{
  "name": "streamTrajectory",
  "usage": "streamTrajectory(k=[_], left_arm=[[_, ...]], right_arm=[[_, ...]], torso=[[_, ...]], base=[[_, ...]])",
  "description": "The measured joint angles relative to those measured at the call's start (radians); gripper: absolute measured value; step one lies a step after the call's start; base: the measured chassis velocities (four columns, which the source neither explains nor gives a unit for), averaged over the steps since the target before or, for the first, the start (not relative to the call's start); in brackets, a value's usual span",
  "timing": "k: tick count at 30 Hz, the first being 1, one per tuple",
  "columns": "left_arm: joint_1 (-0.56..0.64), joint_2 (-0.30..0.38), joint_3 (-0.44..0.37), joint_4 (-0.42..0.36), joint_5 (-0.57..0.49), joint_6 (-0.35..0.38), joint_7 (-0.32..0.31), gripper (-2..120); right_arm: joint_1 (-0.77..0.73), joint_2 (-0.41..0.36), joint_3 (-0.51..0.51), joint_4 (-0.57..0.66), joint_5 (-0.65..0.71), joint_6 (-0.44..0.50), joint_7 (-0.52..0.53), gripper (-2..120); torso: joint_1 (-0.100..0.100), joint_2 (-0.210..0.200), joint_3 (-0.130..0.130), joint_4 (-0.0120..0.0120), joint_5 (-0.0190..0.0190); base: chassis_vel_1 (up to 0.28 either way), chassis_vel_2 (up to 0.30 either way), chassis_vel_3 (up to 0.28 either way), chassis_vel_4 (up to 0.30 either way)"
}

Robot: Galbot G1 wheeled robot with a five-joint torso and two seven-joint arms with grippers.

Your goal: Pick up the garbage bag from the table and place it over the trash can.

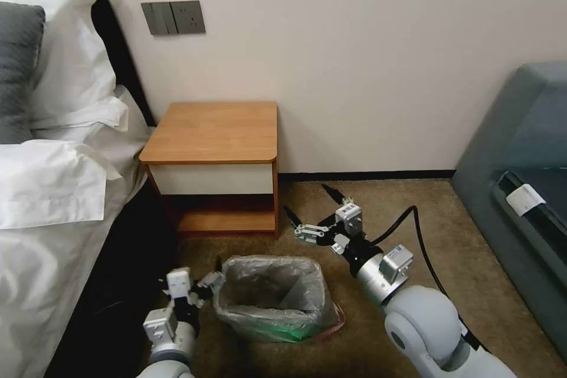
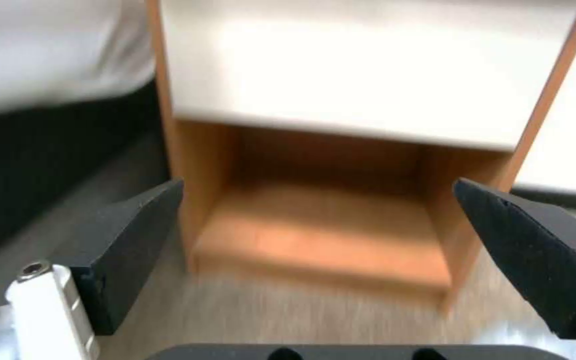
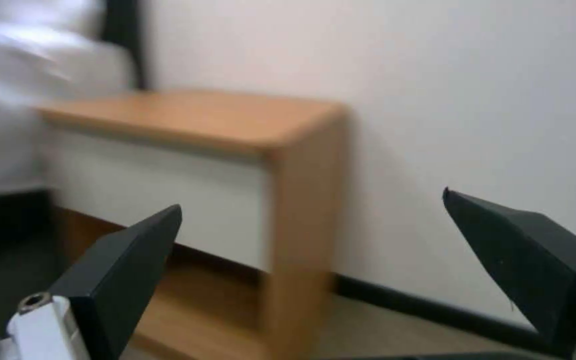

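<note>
I see the thin translucent grey plastic garbage bag [image 1: 269, 289] already lining the small cream rectangular trash can [image 1: 266, 328] on the carpet, at six o'clock from the orange-brown wooden tabletop [image 1: 212, 130]. My left tool [image 1: 207, 284] sits wide open at the bag's nine o'clock edge; my right tool [image 1: 312, 208], also wide, hangs at one o'clock. The loose rim could snag a finger and slip off.
</note>
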Motion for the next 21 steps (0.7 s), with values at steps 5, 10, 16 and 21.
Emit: streamTrajectory(k=[5, 10, 16, 21], left_arm=[[-0.025, 0.024, -0.012, 0.037, -0.019, -0.116, 0.057, 99], [-0.09, 0.044, -0.02, 0.128, -0.044, -0.287, 0.134, 95], [-0.107, 0.049, -0.022, 0.161, -0.063, -0.331, 0.139, 95], [-0.105, 0.049, -0.022, 0.161, -0.066, -0.332, 0.137, 95]], right_arm=[[-0.063, 0.044, 0.011, -0.067, -0.078, 0.087, 0.08, 100], [-0.111, 0.144, 0.03, -0.171, -0.131, 0.264, 0.098, 100], [-0.14, 0.207, 0.05, -0.217, -0.179, 0.303, 0.139, 100], [-0.141, 0.209, 0.052, -0.221, -0.181, 0.305, 0.139, 100]], torso=[[0.0, 0.0, 0.0, -0.0001, 0.0002], [0.0, 0.0, 0.0, -0.0001, 0.0], [0.0, 0.0, 0.0, -0.0001, -0.0001], [0.0, 0.0, 0.0, 0.0, 0.0]], base=[[0.0, 0.0, 0.0, 0.0], [0.0, 0.0, 0.0, 0.0], [0.0, 0.0, 0.0, 0.0], [0.0, 0.0, 0.0, 0.0]])
